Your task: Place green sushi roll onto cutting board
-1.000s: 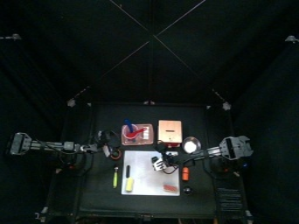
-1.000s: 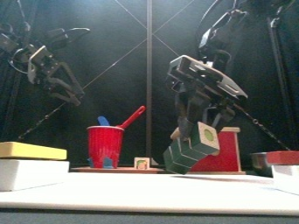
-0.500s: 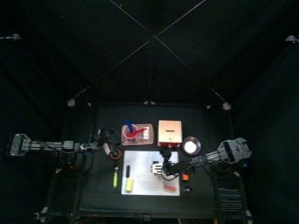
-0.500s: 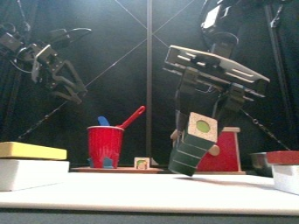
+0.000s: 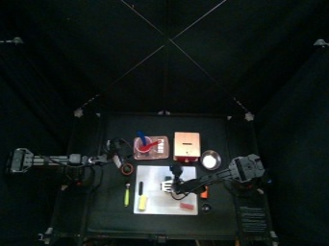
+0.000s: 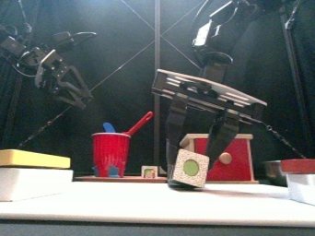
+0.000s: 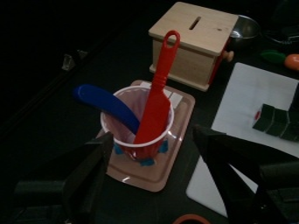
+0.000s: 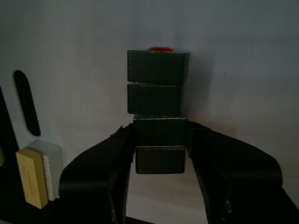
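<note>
**Holding the green roll low over the white board**

Gripping the green sushi roll [image 6: 189,169] with the right gripper [image 6: 197,170], jaws standing wide, one on each side of the stubby piece. Hanging the roll tilted, its round green end facing front, down by the white cutting board [image 5: 154,199]; not telling whether touching the board or just above it. Showing, in the right wrist view, the roll [image 8: 158,159] between the jaws, with more of its dark green sections [image 8: 156,83] and a small red bit of it reaching ahead.

Standing on a pink tray [image 7: 138,172] behind the board: a red cup [image 7: 142,133], holding a red spatula [image 7: 158,87] and a blue spoon [image 7: 105,101], both leaning out over the rim. Sitting just beyond the cup, a wooden box [image 7: 193,44] with a slot on top.

Hanging up high at the side, the left gripper [image 6: 64,81], jaws spread apart, holding nothing.
</note>
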